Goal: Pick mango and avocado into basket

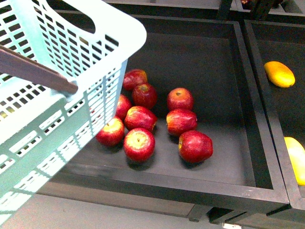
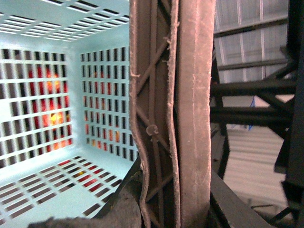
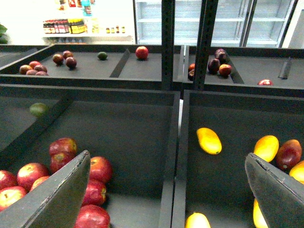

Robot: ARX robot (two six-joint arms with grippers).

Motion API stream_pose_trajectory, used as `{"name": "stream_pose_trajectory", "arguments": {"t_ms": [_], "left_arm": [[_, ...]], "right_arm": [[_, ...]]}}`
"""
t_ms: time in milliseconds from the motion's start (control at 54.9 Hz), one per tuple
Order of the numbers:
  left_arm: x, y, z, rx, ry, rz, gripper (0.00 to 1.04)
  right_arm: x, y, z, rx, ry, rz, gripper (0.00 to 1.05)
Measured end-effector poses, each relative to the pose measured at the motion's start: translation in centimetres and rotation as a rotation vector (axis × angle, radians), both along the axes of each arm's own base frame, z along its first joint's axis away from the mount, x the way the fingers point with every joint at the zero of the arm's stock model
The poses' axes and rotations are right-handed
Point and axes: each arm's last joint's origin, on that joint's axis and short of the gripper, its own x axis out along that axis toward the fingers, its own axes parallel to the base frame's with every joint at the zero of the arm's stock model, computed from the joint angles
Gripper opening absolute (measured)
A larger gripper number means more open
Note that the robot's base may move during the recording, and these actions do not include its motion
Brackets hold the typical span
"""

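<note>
— Where is the basket?
— Far left in the front view. The teal basket [image 1: 102,28] hangs tilted above the left end of a dark bin [image 1: 167,183], and its brown-grey handle [image 1: 38,70] slants across its slotted side.
— What holds it?
— The left gripper [image 2: 166,209]. In the left wrist view the handle fills the middle of the picture, with a dark finger on either side of it, clenched on it. Red shows through the basket's slots behind.
— And beside the basket?
— Red apples [image 1: 157,121] lie bunched on the bin floor, the nearest ones partly under the basket's corner.
— The mango?
— Further right, in the next bin [image 1: 286,114]. The mango [image 1: 279,74] lies alone toward the back, well apart from the basket. A second yellow fruit [image 1: 296,160] lies nearer the front, cut off by the picture's edge.
— The right gripper?
— The right gripper [image 3: 167,156] is released. Its two fingers [image 3: 52,194] stand wide apart and grip nothing, and the wall between the apple bin and the mango bin shows between them.
— The avocado?
— I cannot tell for certain. A small dark green fruit [image 3: 102,55] sits on the far shelf [image 3: 142,71], and a blurred paler green one [image 3: 38,109] lies in another bin next to the apple bin; both are too small to name
</note>
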Motion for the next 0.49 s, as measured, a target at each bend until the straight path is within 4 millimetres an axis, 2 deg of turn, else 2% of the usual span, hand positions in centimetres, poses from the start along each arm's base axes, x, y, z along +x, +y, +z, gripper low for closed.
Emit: {"name": "stream_pose_trajectory", "arguments": {"t_ms": [91,146,237,382,492], "left_arm": [[2.6,-2.3,0.6,0.062,-0.03,-0.038,0.19],[3.4,-3.3,0.9,0.067,-0.036,-0.063,0.19],[4.9,-6.1,1.1,0.065,-0.032,-0.158,0.19],[6.0,-10.6,0.7,0.064,-0.005,-0.297,0.19],[6.1,-13.5,0.8,0.06,-0.003,-0.375,0.19]], "right_arm": [[0.0,0.0,0.0,0.0,0.0,-0.003,0.96],[0.0,0.0,0.0,0.0,0.0,-0.003,0.96],[0.0,0.0,0.0,0.0,0.0,-0.003,0.96],[0.0,0.0,0.0,0.0,0.0,-0.003,0.96],[0.0,0.0,0.0,0.0,0.0,-0.003,0.96]]}}
